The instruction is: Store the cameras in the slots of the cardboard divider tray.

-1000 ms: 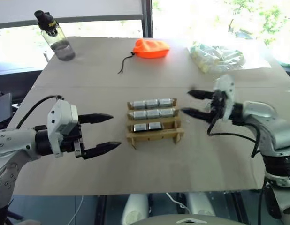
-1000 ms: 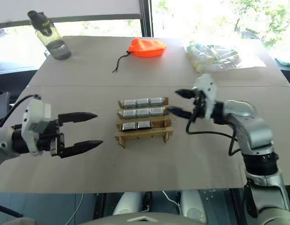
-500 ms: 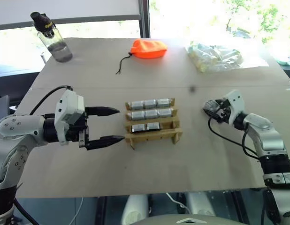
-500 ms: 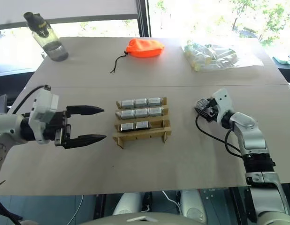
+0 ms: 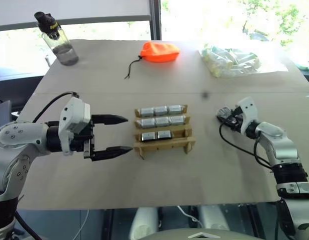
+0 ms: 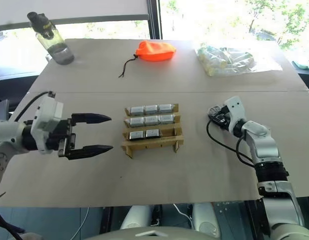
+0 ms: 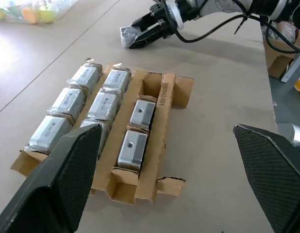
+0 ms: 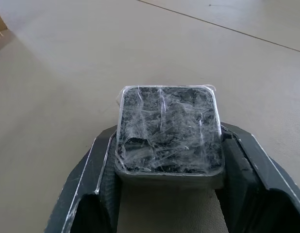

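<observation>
A camera point(image 8: 169, 128), wrapped in clear film and with a black face, is seen between the two fingers of the right gripper point(image 8: 170, 179), down on the table point(image 5: 204, 165); the fingers are pressed against its two sides. This camera is placed well apart from the cardboard tray point(image 5: 163, 131), to the right of it.

The tray is standing in the middle of the table. Eight more cameras point(image 7: 136, 130) are stored in its slots: three in the far row, three in the next row and two in the third row, where the slot on the right is free.

The left gripper point(image 5: 113, 135) is held just beside the left of the tray, pointed toward it, its fingers spread wide with nothing between them.

At the far edge of the table, a bottle point(image 5: 58, 40), an orange pouch point(image 5: 160, 51) and a clear plastic bag point(image 5: 233, 59) are seen.
</observation>
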### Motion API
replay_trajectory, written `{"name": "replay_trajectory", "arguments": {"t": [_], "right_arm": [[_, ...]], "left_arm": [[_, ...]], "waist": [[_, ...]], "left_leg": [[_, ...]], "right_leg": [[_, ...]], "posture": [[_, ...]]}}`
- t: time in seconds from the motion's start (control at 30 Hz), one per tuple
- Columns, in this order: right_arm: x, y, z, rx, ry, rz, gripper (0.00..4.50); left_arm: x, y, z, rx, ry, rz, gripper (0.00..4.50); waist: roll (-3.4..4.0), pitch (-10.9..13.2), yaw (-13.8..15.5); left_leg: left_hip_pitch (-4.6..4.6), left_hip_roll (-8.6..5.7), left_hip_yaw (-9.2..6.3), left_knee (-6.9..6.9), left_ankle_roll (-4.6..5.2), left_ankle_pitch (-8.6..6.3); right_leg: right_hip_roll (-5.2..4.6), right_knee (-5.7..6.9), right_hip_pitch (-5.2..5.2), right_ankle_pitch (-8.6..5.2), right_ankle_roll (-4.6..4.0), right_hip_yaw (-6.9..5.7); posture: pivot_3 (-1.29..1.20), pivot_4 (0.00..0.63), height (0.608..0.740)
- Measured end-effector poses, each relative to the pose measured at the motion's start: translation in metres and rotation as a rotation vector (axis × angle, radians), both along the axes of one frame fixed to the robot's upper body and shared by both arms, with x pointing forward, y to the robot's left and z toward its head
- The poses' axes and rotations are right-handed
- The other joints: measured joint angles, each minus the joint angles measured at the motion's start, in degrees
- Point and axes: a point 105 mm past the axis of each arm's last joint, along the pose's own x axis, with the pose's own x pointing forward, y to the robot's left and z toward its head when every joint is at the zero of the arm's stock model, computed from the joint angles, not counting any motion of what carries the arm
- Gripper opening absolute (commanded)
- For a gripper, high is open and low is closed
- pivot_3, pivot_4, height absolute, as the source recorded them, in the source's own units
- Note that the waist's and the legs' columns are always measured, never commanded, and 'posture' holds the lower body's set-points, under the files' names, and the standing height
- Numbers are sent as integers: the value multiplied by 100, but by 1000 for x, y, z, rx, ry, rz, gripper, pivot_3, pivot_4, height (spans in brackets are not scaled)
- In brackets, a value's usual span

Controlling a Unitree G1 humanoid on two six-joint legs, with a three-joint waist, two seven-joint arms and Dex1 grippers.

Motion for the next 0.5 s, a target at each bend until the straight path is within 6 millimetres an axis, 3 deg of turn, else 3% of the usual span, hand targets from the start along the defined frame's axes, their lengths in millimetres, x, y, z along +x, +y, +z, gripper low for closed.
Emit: {"name": "replay_trajectory", "arguments": {"t": [0.1, 0.3, 0.4, 0.5], "right_arm": [[-3, 3, 1, -8, -25, 23, 1989], [-17, 31, 28, -150, -177, 223, 1989], [-26, 63, 45, -291, -308, 389, 1989], [-38, 107, 72, -436, -559, 584, 1989]], "left_arm": [[2, 0, 2, -6, -10, 1, 4500], [9, -6, 4, -45, -26, 2, 4500], [19, -18, 8, -110, -49, -5, 4500], [37, -33, 11, -173, -32, -10, 4500]], "waist": [[0, 0, -5], [2, 1, -4], [1, 1, -1], [0, 1, -1]], "left_leg": [[-1, 0, 1, -1, 0, 0], [1, 0, 0, 0, 0, 0], [2, 0, -1, 5, 0, 0], [4, -3, -1, 7, -1, 2]], "right_leg": [[0, -1, -1, 0, 0, 1], [1, 0, -1, 0, 1, 1], [3, 5, 0, 0, 2, 1], [7, 10, 0, 0, 2, 2]], "posture": [[0, 150, 726], [0, 150, 726], [0, 150, 726], [0, 150, 726]]}}
